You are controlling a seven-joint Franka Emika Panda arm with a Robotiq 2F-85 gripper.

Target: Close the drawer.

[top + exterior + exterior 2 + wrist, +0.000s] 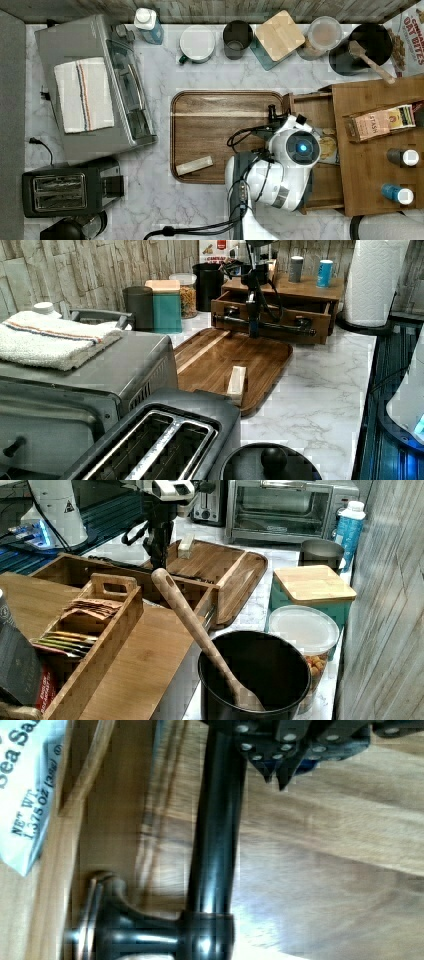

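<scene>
Cabinet (380,155): stands at the top view's right, its flat top carrying a tea box and bottles.
Drawer (312,107): still pulled out from under that top toward the tray, so I judge the closing not yet done; most of the travel looks left to go.
Drawer heading: its front faces the top view's left; it slides along the left-right line, and closing means pushing it to the top view's right.
Drawer long axis: the front board runs near to far in the top view, crossways to the slide.
Tray (200,130): lies just left of the drawer front in the top view.
Handle (216,835): a dark bar along the front, parallel to it.
My gripper (278,767): just beside the bar, fingertips drawn together, holding nothing.
</scene>
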